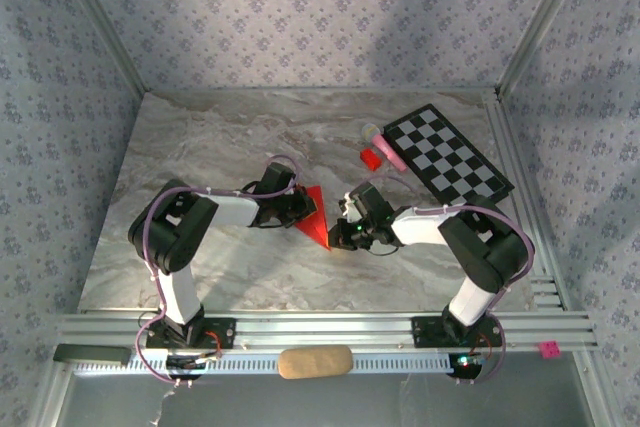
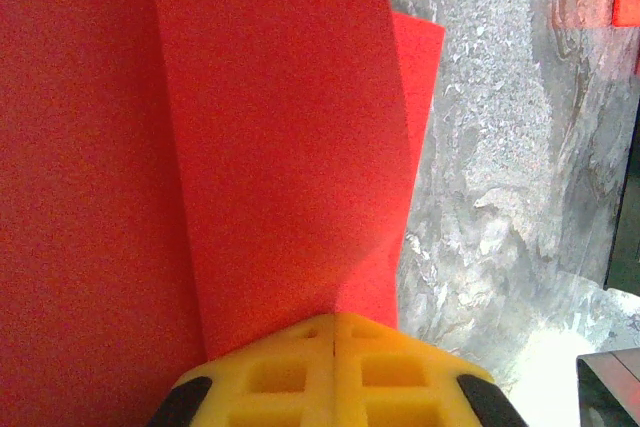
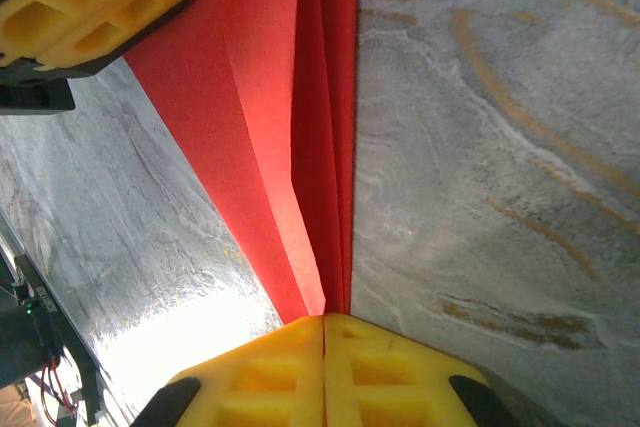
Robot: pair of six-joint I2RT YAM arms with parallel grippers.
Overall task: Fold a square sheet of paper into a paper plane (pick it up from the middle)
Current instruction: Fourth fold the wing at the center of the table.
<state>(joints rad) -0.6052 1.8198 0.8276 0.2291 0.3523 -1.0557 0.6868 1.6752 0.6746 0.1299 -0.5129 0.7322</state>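
Marble table [image 1: 200, 147]: folded red paper [image 1: 314, 215], pointed, at centre. Left gripper [image 1: 298, 209] at its left edge, right gripper [image 1: 338, 231] by its near tip. Far right: checkerboard [image 1: 447, 154], small red block [image 1: 372, 157], pink piece [image 1: 390, 150] beside the block. Front rail: tan oblong pad [image 1: 315, 362].

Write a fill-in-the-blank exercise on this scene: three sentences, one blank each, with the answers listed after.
1. The folded paper is ____ in colour.
2. The left tool and the right tool are both shut on the ____.
3. The checkerboard lies on the ____ arm's side of the table.
Missing words: red; paper; right.
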